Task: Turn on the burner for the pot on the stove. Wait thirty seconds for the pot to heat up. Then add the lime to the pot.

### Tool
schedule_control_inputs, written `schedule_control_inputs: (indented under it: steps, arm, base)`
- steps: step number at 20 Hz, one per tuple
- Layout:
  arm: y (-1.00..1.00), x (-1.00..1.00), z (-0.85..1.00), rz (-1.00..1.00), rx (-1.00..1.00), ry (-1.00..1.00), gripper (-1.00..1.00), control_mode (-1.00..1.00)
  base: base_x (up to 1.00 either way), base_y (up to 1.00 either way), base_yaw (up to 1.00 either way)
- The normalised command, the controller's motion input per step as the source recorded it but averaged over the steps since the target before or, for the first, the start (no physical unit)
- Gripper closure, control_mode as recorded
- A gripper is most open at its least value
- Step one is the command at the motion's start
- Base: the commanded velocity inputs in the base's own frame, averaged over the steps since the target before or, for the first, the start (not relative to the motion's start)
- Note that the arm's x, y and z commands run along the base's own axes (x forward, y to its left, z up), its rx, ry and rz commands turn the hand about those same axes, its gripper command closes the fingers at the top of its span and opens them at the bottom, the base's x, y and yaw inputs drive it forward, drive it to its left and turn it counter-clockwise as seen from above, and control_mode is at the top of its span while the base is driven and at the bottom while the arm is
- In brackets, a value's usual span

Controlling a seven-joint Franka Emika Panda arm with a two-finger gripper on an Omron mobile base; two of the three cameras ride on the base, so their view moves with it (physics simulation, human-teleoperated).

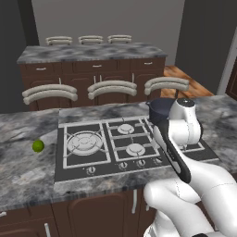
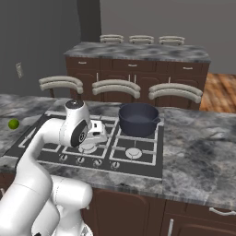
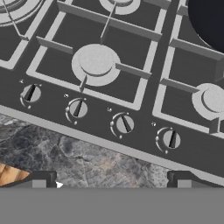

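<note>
The gripper (image 3: 109, 186) hovers above the front edge of the stove (image 3: 131, 52), its two dark fingers spread wide and holding nothing. Below it runs a row of small round silver knobs (image 3: 124, 124), each with a dark pointer line. The pot (image 2: 138, 119), wide, round and dark blue-black with a paler rim, sits on the back right burner. The lime (image 1: 38, 146), small, round and bright yellow-green, rests on the mottled grey stone counter (image 1: 23, 171), well apart to the stove's left. The knobs look alike and sit close, so the fingers could turn the wrong one and light a burner away from the pot.
</note>
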Motion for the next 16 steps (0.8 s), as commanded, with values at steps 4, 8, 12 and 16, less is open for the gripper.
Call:
schedule_control_inputs:
  steps: [4, 8, 12, 16]
  arm:
    - [0.0, 0.0, 0.0, 0.0, 0.0, 0.0, -1.0, -1.0]
    - [0.0, 0.0, 0.0, 0.0, 0.0, 0.0, -1.0, -1.0]
    - [0.0, 0.0, 0.0, 0.0, 0.0, 0.0, -1.0, -1.0]
    - [0.0, 0.0, 0.0, 0.0, 0.0, 0.0, -1.0, -1.0]
  base:
    - [0.0, 0.0, 0.0]
    - [0.0, 0.0, 0.0]
    - [0.0, 0.0, 0.0]
    - [0.0, 0.0, 0.0]
